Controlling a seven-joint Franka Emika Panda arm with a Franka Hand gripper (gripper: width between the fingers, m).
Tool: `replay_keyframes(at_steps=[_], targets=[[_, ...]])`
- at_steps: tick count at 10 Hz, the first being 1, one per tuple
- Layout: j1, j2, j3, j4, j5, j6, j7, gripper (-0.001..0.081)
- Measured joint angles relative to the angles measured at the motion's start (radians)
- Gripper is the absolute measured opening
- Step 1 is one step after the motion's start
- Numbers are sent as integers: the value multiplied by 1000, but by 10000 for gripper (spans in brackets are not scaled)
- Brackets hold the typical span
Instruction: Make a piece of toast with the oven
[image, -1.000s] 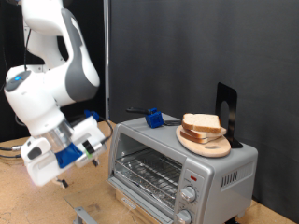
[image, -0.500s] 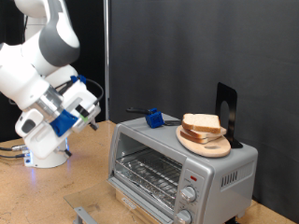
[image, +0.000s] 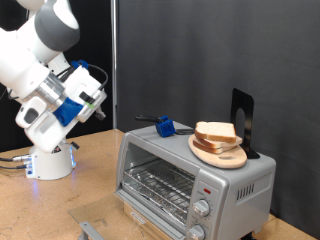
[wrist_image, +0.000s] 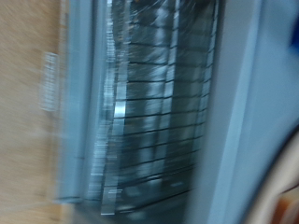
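One oven (image: 196, 176) with two knobs (image: 200, 214), three bread slices (image: 216, 132) on one wooden plate (image: 219, 154), one blue tool (image: 163, 126), one robot arm (image: 45, 70).

White rounded arm (image: 45, 50), blue wrist fittings (image: 72, 100)

No text, label, brand, number or sign can be read in either view. The oven (image: 195, 178) has small marks around its two knobs (image: 203, 209) on the front panel, but in the exterior view they are too small to make out as figures or words. In the wrist view the picture is smeared; a pale patch with faint dark marks (wrist_image: 48, 81) lies on the wooden counter (wrist_image: 28, 140) beside the oven's rack (wrist_image: 154, 103), and it could be print, but nothing in it is legible.
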Motion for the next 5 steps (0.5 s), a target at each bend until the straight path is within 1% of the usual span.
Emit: replay_keyframes(at_steps=[1, 2, 4, 5], targets=[[17, -20, 6, 9, 3, -11, -97, 805], [32, -47, 20, 9, -1, -5, -181, 805], [56, -106, 69, 8, -64, 29, -298, 805], [69, -132, 94, 10, -112, 31, -346, 805]])
